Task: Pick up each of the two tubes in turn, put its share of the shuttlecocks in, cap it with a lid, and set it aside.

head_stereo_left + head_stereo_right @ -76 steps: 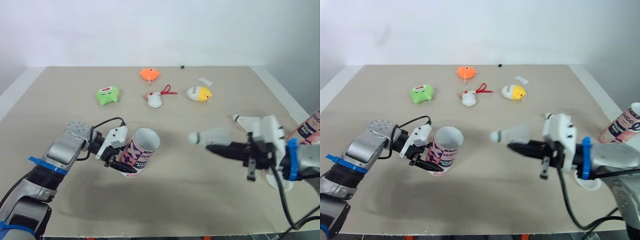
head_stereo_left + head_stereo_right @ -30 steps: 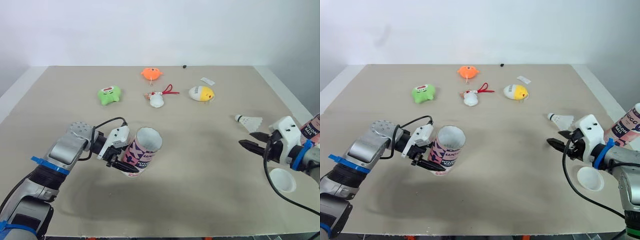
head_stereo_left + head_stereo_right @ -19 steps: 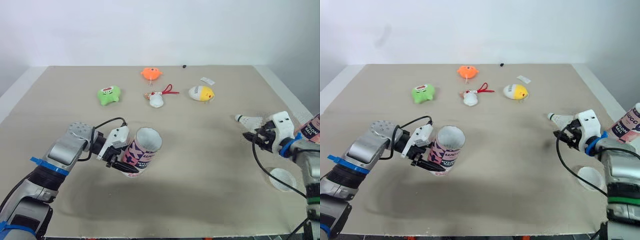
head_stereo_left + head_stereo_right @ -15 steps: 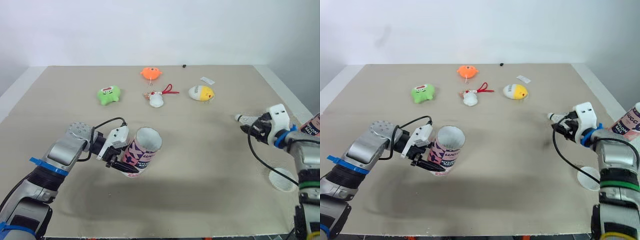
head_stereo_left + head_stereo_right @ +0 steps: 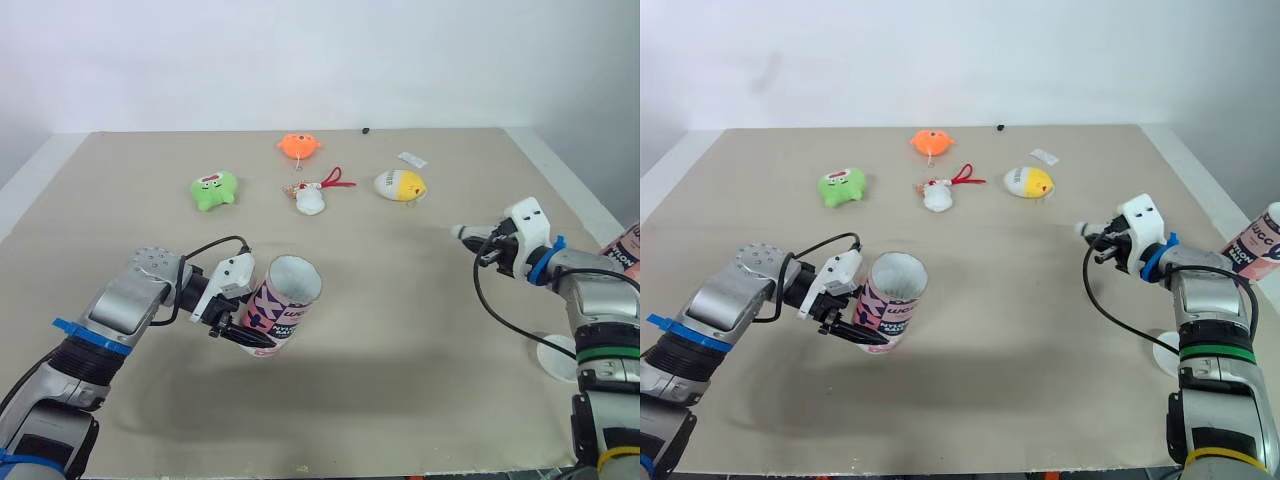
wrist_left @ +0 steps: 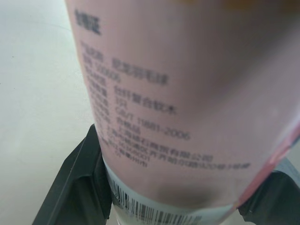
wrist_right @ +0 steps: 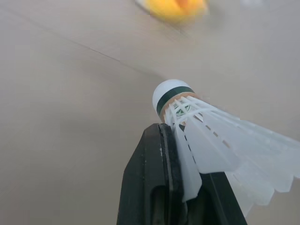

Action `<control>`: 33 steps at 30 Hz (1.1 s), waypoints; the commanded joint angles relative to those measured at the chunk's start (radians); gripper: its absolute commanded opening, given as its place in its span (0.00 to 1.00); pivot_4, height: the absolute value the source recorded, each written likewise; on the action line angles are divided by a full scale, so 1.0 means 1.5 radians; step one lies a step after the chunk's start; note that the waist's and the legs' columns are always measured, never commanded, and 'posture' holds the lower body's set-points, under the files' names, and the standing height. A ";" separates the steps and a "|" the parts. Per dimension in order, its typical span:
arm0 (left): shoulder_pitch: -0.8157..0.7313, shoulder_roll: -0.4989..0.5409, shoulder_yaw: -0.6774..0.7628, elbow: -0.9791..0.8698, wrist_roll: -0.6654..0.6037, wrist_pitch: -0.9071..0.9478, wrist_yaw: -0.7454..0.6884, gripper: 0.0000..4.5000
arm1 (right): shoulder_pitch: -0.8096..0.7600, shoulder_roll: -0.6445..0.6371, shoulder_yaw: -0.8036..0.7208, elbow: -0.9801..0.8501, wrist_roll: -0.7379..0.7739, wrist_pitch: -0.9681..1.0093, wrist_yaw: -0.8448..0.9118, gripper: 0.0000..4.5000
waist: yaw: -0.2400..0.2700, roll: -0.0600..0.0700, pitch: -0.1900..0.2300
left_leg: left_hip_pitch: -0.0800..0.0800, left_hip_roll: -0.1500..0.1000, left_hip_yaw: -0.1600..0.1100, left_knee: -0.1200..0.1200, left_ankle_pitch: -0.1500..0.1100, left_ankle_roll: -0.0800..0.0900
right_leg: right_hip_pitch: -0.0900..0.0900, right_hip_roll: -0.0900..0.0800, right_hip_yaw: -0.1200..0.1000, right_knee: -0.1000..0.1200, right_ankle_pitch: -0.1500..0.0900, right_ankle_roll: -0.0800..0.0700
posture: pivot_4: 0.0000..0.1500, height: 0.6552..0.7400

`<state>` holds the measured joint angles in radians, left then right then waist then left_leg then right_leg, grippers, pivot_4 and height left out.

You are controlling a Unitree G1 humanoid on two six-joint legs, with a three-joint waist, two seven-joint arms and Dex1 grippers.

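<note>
Shuttlecock [image 7: 211, 136] in right claw [image 5: 482, 243] — cork points left toward tilted tube [image 5: 280, 305].

Tube [image 5: 280, 310]: pink, dark lettering, white inside. Shuttlecock [image 7: 206, 136]: white feathers, white cork banded dark green. Green toy [image 5: 214, 190]; orange toy [image 5: 298, 147]; yellow-and-white toy [image 5: 398, 184]. Desk [image 5: 400, 330]: beige.

Tube [image 5: 285, 305] near left, shuttlecock [image 7: 211, 136] far right, lid [image 5: 560, 357] and second tube [image 5: 1252, 243] at right edge, toys [image 5: 310, 200] behind

L gripper [image 5: 248, 325] clamps tube [image 5: 288, 296], forearm low; R gripper [image 5: 480, 242] pinches shuttlecock [image 7: 206, 136], arm extended fwd.
</note>
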<state>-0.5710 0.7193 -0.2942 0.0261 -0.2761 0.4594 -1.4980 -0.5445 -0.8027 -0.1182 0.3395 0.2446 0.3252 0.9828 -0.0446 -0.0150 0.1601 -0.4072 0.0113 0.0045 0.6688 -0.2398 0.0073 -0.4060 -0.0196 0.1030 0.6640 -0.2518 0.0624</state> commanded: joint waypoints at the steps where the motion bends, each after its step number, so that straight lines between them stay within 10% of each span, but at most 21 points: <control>1: 0.003 0.002 -0.018 0.013 0.016 0.001 0.005 0.61 | 0.051 -0.048 -0.010 -0.270 0.114 0.044 0.114 0.05 | 0.000 0.001 0.000 | 0.000 0.000 0.000 0.000 0.000 0.000 | 0.000 0.000 0.000 0.000 0.000 0.001 | 1.00 0.91; 8: -0.016 -0.008 -0.029 0.036 0.022 -0.013 -0.005 0.61 | -0.049 -0.071 0.104 -0.533 0.178 0.133 0.158 0.05 | 0.000 0.000 0.002 | 0.001 0.001 -0.002 0.001 0.000 0.000 | 0.001 0.000 -0.002 0.000 0.000 0.002 | 1.00 0.91; 25: -0.025 -0.012 -0.028 0.052 0.026 -0.023 -0.012 0.61 | -0.304 0.062 0.348 -0.379 0.013 0.034 0.262 0.05 | 0.008 -0.001 0.002 | -0.001 0.000 -0.002 0.001 0.001 0.000 | -0.001 -0.002 -0.005 0.000 0.000 -0.001 | 1.00 0.91; 33: -0.020 -0.011 -0.025 0.045 0.024 -0.017 -0.009 0.61 | -0.345 0.080 0.312 -0.348 0.059 0.063 0.309 0.49 | 0.009 -0.001 0.002 | -0.001 0.001 -0.003 0.001 0.001 0.000 | -0.001 -0.002 -0.007 0.001 0.001 -0.004 | 1.00 0.91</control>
<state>-0.6177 0.6956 -0.3154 0.0895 -0.2653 0.4221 -1.5325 -1.0325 -0.6754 0.4116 -0.1629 0.2811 0.3987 1.4177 -0.0305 -0.0161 0.1638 -0.4090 0.0121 -0.0012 0.6705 -0.2378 0.0065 -0.4071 -0.0229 0.0910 0.6649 -0.2506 0.0559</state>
